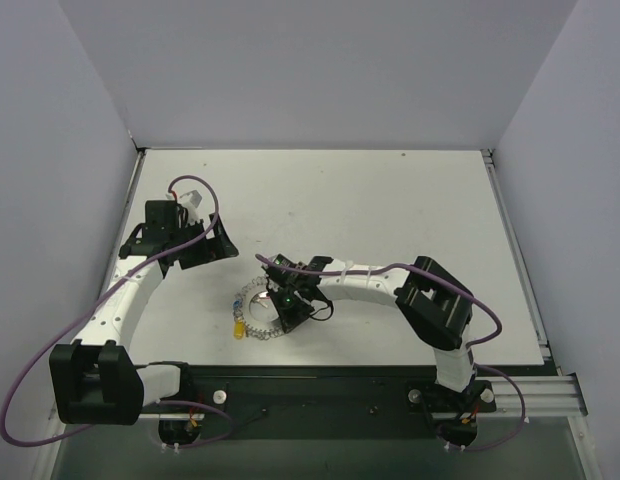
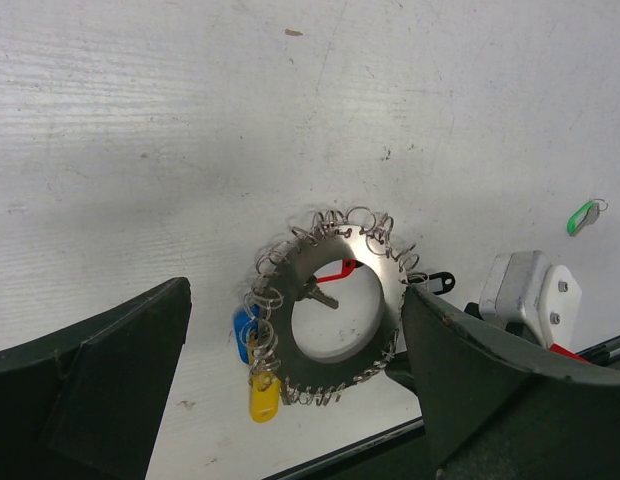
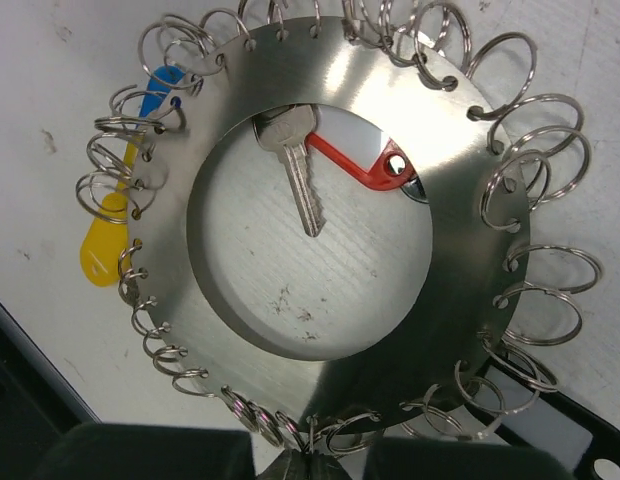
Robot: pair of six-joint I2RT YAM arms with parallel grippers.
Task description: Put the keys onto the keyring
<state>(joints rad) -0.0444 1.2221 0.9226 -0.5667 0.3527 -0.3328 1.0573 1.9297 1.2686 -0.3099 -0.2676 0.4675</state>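
Note:
The keyring (image 3: 460,250), a flat silver ring fringed with small wire loops, lies on the white table, also in the left wrist view (image 2: 390,290) and top view (image 1: 262,322). My right gripper (image 3: 315,466) is shut on a wire loop at the ring's near edge; it also shows in the top view (image 1: 288,305). A red-headed key (image 3: 355,163) lies in the ring's opening. A blue key (image 3: 165,82) and a yellow key (image 3: 102,245) hang on loops. A green key (image 2: 584,216) lies apart. My left gripper (image 1: 212,243) is open and empty, away from the ring.
A black-headed key lies beside the ring. The table's dark front edge (image 2: 330,455) runs just below the ring. White walls enclose the table on three sides.

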